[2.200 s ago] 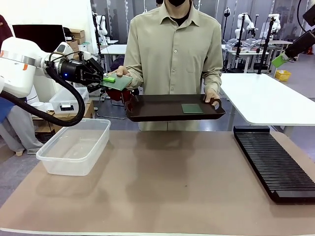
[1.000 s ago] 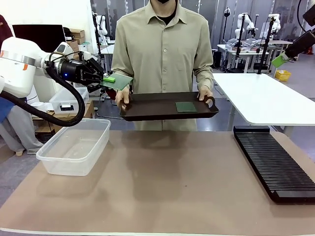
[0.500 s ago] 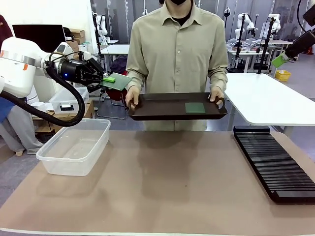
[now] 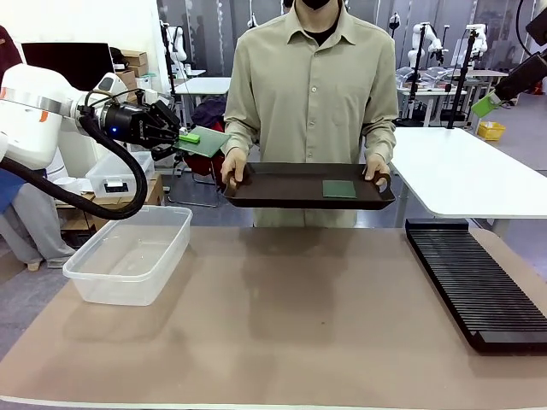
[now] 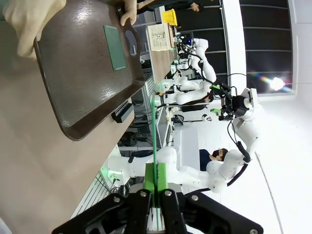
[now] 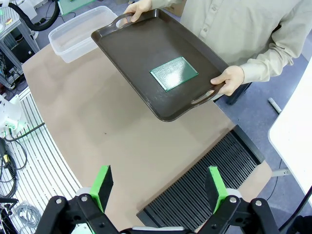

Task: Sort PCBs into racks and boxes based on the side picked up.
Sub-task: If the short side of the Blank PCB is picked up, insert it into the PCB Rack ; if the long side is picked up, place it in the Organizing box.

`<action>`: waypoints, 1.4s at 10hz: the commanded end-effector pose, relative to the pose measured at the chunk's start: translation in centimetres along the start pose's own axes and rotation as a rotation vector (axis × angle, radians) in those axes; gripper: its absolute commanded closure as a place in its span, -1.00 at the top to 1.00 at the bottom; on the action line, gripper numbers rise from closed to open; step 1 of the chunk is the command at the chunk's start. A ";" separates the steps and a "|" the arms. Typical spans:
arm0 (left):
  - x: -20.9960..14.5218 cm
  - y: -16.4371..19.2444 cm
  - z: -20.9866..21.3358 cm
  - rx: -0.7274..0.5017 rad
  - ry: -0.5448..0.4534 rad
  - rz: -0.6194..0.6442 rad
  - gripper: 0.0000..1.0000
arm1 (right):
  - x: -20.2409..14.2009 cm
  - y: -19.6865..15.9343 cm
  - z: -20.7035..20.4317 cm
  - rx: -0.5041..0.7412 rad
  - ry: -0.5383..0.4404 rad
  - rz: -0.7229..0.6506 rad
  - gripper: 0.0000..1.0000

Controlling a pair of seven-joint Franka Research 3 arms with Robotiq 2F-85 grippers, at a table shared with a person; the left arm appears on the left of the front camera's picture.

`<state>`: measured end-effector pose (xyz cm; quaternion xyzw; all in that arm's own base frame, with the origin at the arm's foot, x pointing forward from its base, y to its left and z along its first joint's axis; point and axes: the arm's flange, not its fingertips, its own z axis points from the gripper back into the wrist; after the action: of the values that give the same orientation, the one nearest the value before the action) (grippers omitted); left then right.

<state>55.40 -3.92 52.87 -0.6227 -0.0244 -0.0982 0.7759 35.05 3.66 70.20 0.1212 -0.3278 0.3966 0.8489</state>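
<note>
My left gripper (image 4: 190, 137) is shut on one green PCB (image 4: 205, 142), held level in the air above and behind the clear box (image 4: 128, 252). The left wrist view shows that board edge-on (image 5: 154, 141) between the shut green pads (image 5: 149, 176). A second PCB (image 4: 339, 189) (image 6: 174, 73) lies flat on a dark brown tray (image 4: 273, 190) that a person holds by both handles over the table's far edge. My right gripper (image 6: 160, 187) is open, high above the table, looking down on tray and black rack (image 6: 204, 178). The rack (image 4: 474, 282) lies at the right.
The person (image 4: 312, 85) stands at the far side, a hand (image 4: 232, 171) on each tray handle. A white table (image 4: 461, 171) stands behind the rack. A smaller lidded box (image 4: 115, 181) sits behind the clear box. Brown tabletop (image 4: 299, 316) spreads between box and rack.
The person with the tray has shifted slightly, left and then back right. My left gripper has held still with its board.
</note>
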 end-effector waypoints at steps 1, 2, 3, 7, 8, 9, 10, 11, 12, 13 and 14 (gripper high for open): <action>-0.5 -1.0 1.1 0.060 0.046 -0.025 -0.96 | -0.1 0.2 0.0 0.002 0.005 0.007 1.00; -0.6 -1.4 1.7 0.094 0.050 -0.034 -0.96 | -0.1 0.2 0.0 0.002 0.005 0.007 1.00; -0.7 -1.9 2.3 0.147 0.064 -0.036 -0.96 | -0.1 0.2 0.0 0.002 0.005 0.007 1.00; -0.7 -1.8 3.7 0.383 0.077 -0.042 -0.96 | -0.1 0.2 0.0 0.002 0.005 0.007 1.00; -0.9 -1.0 3.9 0.461 0.075 -0.029 -0.96 | -0.1 0.2 0.0 0.002 0.005 0.007 1.00; -1.2 -0.3 4.1 0.525 0.050 -0.017 -0.96 | -0.1 0.2 0.0 0.002 0.005 0.007 1.00; -1.8 0.5 4.1 0.587 0.019 -0.014 -0.96 | -0.1 0.2 0.0 0.002 0.005 0.007 1.00; -2.3 1.5 4.1 0.656 -0.006 -0.018 -0.96 | -0.1 0.2 0.0 0.002 0.005 0.007 1.00; -2.9 2.7 4.2 0.708 -0.006 -0.025 -0.96 | -0.1 0.2 0.0 0.002 0.005 0.007 1.00; -3.4 3.7 4.2 0.726 0.004 -0.009 -0.96 | -0.1 0.2 0.0 0.002 0.005 0.007 1.00; -3.8 4.5 4.3 0.742 0.009 -0.004 -0.96 | -0.1 0.2 0.0 0.002 0.005 0.007 1.00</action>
<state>54.02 2.29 49.38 -0.3139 -0.0605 -0.0962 0.9426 35.05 3.66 70.20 0.1211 -0.3278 0.3966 0.8489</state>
